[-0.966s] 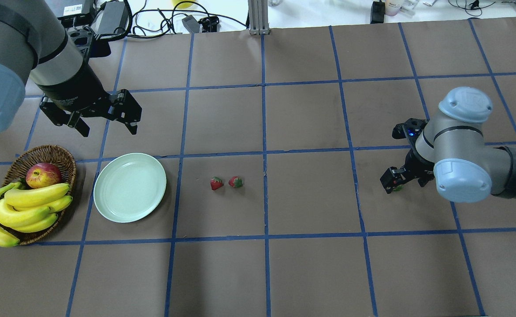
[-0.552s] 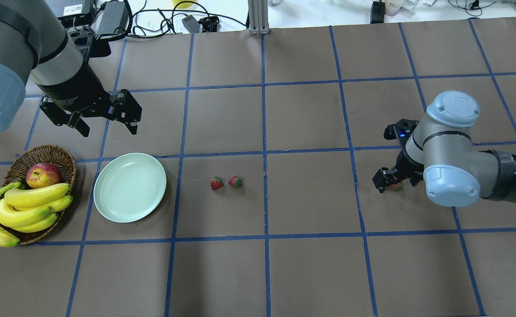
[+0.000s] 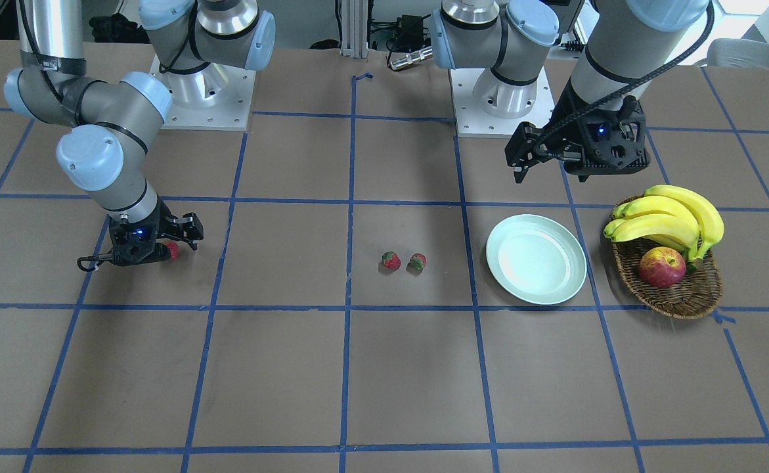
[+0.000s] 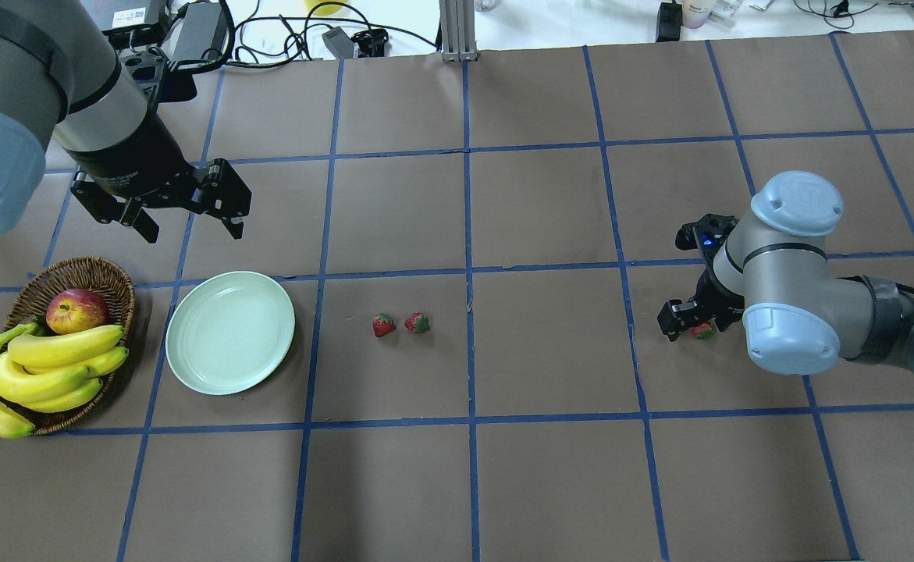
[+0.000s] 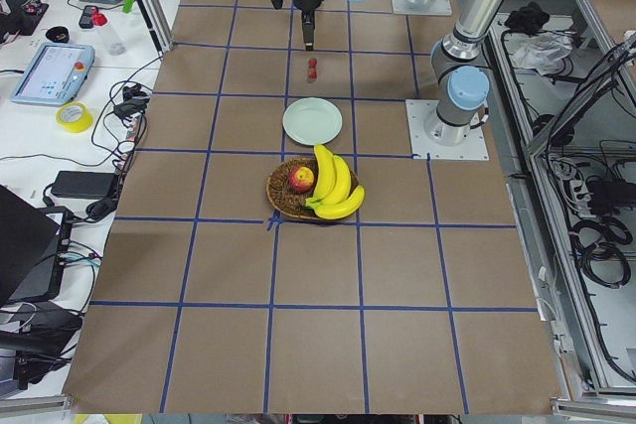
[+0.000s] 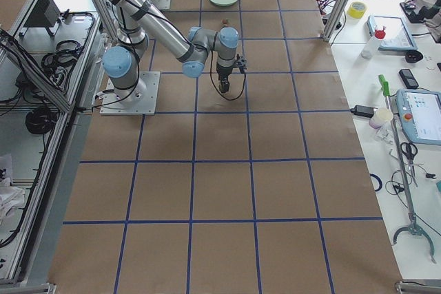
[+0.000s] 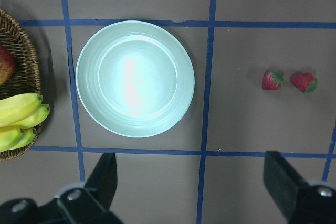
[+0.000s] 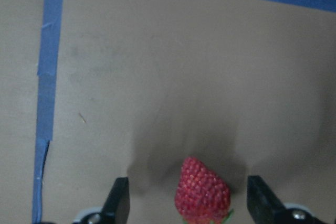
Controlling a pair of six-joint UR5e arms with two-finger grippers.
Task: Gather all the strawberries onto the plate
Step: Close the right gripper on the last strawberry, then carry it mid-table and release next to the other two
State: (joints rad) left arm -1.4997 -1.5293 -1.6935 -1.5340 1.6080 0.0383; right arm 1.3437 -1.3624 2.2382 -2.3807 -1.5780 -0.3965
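Between our right gripper point(image 8: 188, 201) fingers lies one strawberry point(image 8: 203, 187) on the table point(image 8: 157, 66), jaws spread, gaps both sides, nothing gripped. Step looks like the first pick; next we close gently and lift. Well beyond sit two more strawberries point(image 4: 383, 325), then the plate point(image 4: 230, 332), empty. Left gripper point(image 4: 194, 230) hovers past it, spread.

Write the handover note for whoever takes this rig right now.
Grippers: the left gripper is open and empty, above the table beyond the plate. The right gripper is open, with a finger on either side of one strawberry, not closed on it.
Things: the other two strawberries lie side by side on the table beside the plate.
Done: nothing; the plate is empty.
Left: all three strawberries.
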